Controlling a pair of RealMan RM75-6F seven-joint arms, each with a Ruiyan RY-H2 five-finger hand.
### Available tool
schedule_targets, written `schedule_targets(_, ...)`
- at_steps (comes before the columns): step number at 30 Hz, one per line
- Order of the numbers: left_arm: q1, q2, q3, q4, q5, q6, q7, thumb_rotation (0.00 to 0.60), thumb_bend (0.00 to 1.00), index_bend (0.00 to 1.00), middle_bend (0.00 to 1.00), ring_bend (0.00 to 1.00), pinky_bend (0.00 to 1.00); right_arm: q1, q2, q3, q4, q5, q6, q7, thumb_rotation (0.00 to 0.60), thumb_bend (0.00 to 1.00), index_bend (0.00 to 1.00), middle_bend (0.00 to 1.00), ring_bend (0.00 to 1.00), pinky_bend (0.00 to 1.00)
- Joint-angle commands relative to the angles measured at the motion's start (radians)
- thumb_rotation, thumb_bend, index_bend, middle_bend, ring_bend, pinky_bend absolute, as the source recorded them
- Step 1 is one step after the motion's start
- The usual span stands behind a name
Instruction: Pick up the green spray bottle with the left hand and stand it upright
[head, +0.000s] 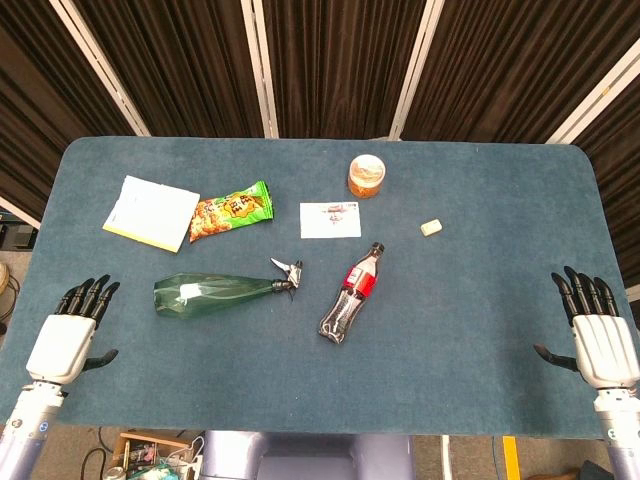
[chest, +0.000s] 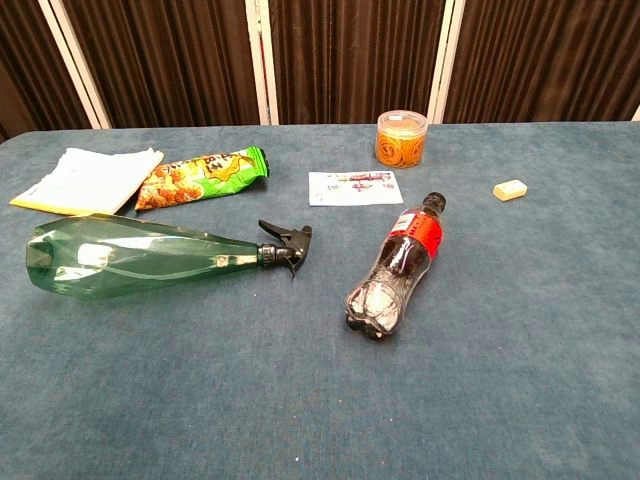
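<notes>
Nearest the camera, at the bottom corners of the head view, are the two robot hands. The left hand (head: 68, 335) sits at the lower left with its fingers straight and apart, and it holds nothing. The right hand (head: 600, 335) at the lower right looks the same, spread out with nothing in it. The green spray bottle (head: 215, 294) lies on its side on the blue table (head: 470, 330), left of the middle of the frame. Its fat end points at the left hand, and its black spray top (chest: 287, 243) points to the right. The bottle is near the left hand but not touching it. It looks see-through, and I cannot tell if there is anything inside. Just right of it lies a cola bottle (chest: 396, 277) with a red label, tipped over, with a little dark drink in it. Higher up, a small round tub (chest: 401, 138) holds orange rubber bands. A snack bag (chest: 203, 177), a white paper pad (chest: 88, 176), a card (chest: 355, 187) and a little eraser (chest: 510, 189) lie in the upper part too.
</notes>
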Motion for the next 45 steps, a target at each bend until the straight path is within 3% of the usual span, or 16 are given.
schedule_targets(1,-0.012,-0.011,-0.006,-0.016,0.022,-0.011,0.009,0.6,0.07,0.0,0.0,0.0,0.12,-0.011,0.006,-0.002,-0.006,-0.016,0.025,0.007,0.6,0.11,0.0,0.0,0.0,0.0)
schedule_targets(4,-0.031,-0.032,-0.025,-0.033,0.046,-0.012,0.029,0.6,0.07,0.0,0.0,0.0,0.12,-0.015,0.011,-0.001,-0.01,-0.022,0.037,0.021,0.6,0.11,0.0,0.0,0.0,0.0)
schedule_targets(8,-0.09,-0.088,-0.089,-0.091,0.001,-0.071,0.167,0.6,0.07,0.0,0.0,0.0,0.12,-0.02,0.026,-0.001,-0.01,-0.04,0.054,0.068,0.6,0.11,0.0,0.0,0.0,0.0)
schedule_targets(15,-0.199,-0.232,-0.216,-0.168,-0.19,-0.15,0.505,0.6,0.07,0.04,0.0,0.0,0.12,-0.026,0.056,-0.003,0.02,-0.071,0.076,0.184,0.6,0.11,0.0,0.0,0.0,0.0)
schedule_targets(22,-0.35,-0.43,-0.304,-0.082,-0.399,-0.219,0.793,0.6,0.07,0.04,0.0,0.0,0.12,-0.038,0.084,-0.013,0.042,-0.102,0.102,0.277,0.6,0.11,0.0,0.0,0.0,0.0)
schedule_targets(27,-0.422,-0.507,-0.328,-0.002,-0.488,-0.263,0.844,0.6,0.07,0.04,0.0,0.0,0.12,-0.033,0.091,-0.005,0.053,-0.081,0.086,0.319,0.6,0.11,0.0,0.0,0.0,0.0)
schedule_targets(31,-0.459,-0.549,-0.316,0.043,-0.531,-0.262,0.874,0.6,0.07,0.06,0.0,0.0,0.12,-0.035,0.097,-0.003,0.063,-0.089,0.096,0.348,0.6,0.11,0.0,0.0,0.0,0.0)
schedule_targets(38,-0.47,-0.57,-0.289,0.126,-0.56,-0.205,0.908,0.6,0.07,0.07,0.0,0.0,0.12,-0.031,0.104,-0.001,0.077,-0.092,0.096,0.376,0.6,0.11,0.0,0.0,0.0,0.0)
schedule_targets(45,-0.489,-0.58,-0.271,0.217,-0.601,-0.255,0.878,0.6,0.07,0.13,0.0,0.0,0.12,-0.03,0.105,-0.007,0.079,-0.107,0.098,0.378,0.6,0.11,0.0,0.0,0.0,0.0)
